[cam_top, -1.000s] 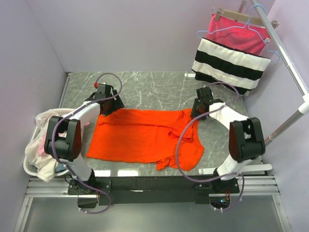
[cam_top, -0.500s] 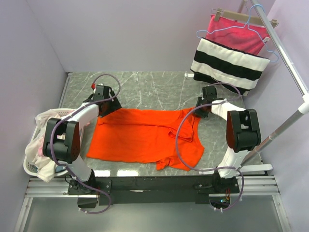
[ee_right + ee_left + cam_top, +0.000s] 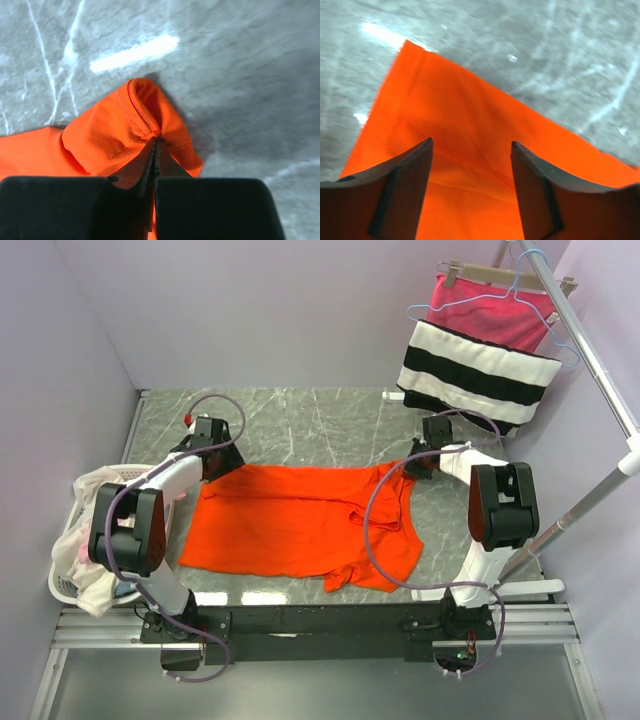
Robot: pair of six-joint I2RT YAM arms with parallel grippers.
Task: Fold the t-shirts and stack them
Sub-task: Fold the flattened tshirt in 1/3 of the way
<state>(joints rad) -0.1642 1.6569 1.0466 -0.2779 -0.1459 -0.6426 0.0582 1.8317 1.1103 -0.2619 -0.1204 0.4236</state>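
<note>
The orange-red t-shirt (image 3: 290, 525) lies spread on the marble table, its right side bunched and folded. My left gripper (image 3: 221, 468) is open over the shirt's far-left corner; in the left wrist view its jaws (image 3: 471, 150) stand wide apart with the orange cloth (image 3: 470, 115) beneath them, not gripped. My right gripper (image 3: 412, 470) is shut on the shirt's far-right corner; in the right wrist view the jaws (image 3: 156, 142) pinch a stitched hem fold of the shirt (image 3: 110, 130). Cream-white and pale pink shirts (image 3: 88, 502) lie heaped in a basket at the left.
A white basket (image 3: 62, 585) sits at the table's left edge. A pink cloth with black and white stripes (image 3: 480, 355) hangs on a hanger from a rack pole (image 3: 595, 365) at the back right. Bare marble (image 3: 320, 425) lies behind the shirt.
My right gripper has moved down a little and shut on the shirt's far-right corner. My left gripper has shifted a little left over the far-left corner.
</note>
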